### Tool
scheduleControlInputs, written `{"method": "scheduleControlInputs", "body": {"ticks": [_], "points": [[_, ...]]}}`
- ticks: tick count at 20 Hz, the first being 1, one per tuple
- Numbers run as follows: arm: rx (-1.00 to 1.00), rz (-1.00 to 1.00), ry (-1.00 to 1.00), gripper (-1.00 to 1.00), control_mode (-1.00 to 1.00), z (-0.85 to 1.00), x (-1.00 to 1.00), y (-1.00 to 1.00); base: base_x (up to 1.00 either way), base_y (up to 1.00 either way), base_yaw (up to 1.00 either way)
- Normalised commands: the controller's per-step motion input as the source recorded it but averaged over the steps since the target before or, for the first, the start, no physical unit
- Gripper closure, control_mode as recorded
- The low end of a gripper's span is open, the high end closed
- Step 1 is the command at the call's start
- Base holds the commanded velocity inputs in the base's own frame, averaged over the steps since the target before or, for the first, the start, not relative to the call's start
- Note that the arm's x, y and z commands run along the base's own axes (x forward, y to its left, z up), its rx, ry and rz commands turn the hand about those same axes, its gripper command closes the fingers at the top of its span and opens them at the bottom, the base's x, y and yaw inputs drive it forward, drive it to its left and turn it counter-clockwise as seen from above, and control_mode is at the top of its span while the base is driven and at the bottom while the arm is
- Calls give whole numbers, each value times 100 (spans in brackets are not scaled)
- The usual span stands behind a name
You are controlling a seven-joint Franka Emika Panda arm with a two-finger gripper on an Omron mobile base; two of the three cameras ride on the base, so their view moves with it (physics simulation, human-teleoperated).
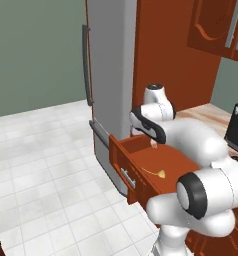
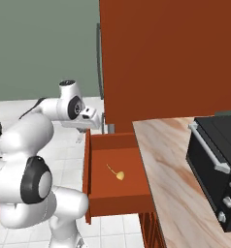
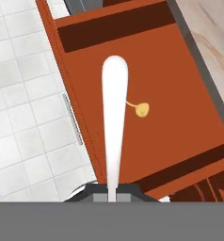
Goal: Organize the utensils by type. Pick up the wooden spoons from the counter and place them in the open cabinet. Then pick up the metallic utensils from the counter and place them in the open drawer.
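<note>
My gripper (image 3: 112, 192) is shut on a long, white metallic utensil (image 3: 115, 117) that points out over the open drawer (image 3: 180, 108). The hand (image 1: 150, 131) hangs above the drawer's back half (image 1: 141, 150); the utensil end pokes down below it (image 1: 154, 143). A silver handle also shows beside the drawer's left wall (image 2: 87, 169). A small yellow wooden spoon (image 3: 141, 109) with a thin handle lies on the drawer floor, near its middle (image 1: 161, 174) (image 2: 120, 175). The pinkish-tan marble counter (image 2: 171, 164) runs along the drawer's right. The open cabinet is out of view.
A black oven-like appliance (image 2: 217, 155) stands on the counter at the right. A tall grey fridge (image 1: 111, 65) rises behind the drawer, beside reddish-brown cabinet fronts (image 2: 171, 58). Upper doors with silver handles (image 1: 216, 25) hang above. White floor tiles (image 1: 41, 165) stretch left.
</note>
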Motion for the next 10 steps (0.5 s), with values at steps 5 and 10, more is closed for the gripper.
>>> {"method": "scheduleControlInputs", "body": {"ticks": [5,10], "points": [[-14,7,19,100,-100,-51,43,-27,0,0,0],[-4,12,18,100,-100,-32,26,-45,0,0,0]]}}
